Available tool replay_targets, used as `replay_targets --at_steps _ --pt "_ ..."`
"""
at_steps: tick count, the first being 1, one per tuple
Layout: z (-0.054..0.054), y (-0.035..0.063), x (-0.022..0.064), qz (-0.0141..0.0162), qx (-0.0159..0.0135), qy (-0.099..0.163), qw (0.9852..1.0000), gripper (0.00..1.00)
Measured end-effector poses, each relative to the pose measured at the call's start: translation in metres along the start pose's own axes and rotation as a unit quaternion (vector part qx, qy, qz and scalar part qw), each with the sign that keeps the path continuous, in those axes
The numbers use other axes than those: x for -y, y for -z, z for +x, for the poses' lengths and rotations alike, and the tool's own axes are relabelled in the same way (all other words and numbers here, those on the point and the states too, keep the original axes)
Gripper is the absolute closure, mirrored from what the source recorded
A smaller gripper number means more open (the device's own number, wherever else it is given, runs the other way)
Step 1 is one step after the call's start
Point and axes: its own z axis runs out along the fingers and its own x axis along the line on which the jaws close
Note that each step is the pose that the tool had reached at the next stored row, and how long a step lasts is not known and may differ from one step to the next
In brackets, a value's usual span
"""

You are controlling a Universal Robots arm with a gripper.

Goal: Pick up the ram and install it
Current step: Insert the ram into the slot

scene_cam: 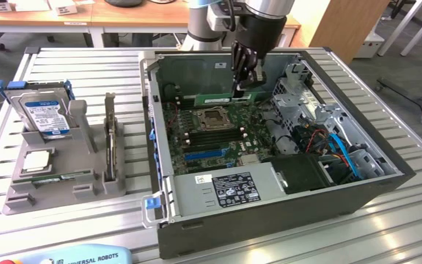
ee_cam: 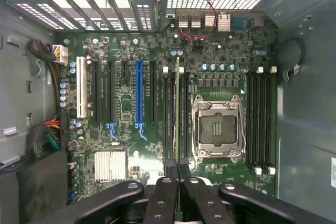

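My tool (scene_cam: pixel 242 88) is clamped narrow on the ram (scene_cam: pixel 222 100). It pinches the top edge nearer one end, and the stick hangs level inside the open computer case (scene_cam: pixel 270 220), which stands on the slatted surface (scene_cam: pixel 86 71).

In the wrist view the ram (ee_cam: pixel 177 108) shows edge-on as a thin green line. It runs out from between my fingertips (ee_cam: pixel 164 182) and lies along the black memory slots (ee_cam: pixel 168 119), just beside the empty processor socket (ee_cam: pixel 218 127). I cannot tell whether its lower edge touches a slot.

I judge the stick to be light and stiff, but thin enough to crack or flex if pressed off-square. Its faces carry chips and its bottom edge carries contacts, so the bare top edge is the right place to hold it, and a firm grip keeps it from tipping. The board edge is smooth, so I expect it could slide between my pads if a push meets resistance. Any force should run straight down the board, not across it.
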Motion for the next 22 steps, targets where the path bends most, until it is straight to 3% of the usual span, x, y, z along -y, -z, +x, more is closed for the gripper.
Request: replay_targets --at_steps 17,22 --pt "0.0 -0.0193 0.0008 0.0 0.0012 0.0 1.0 0.89" --pt "0.0 -0.0211 0.0008 -0.0001 0.0016 0.0 1.0 0.89"
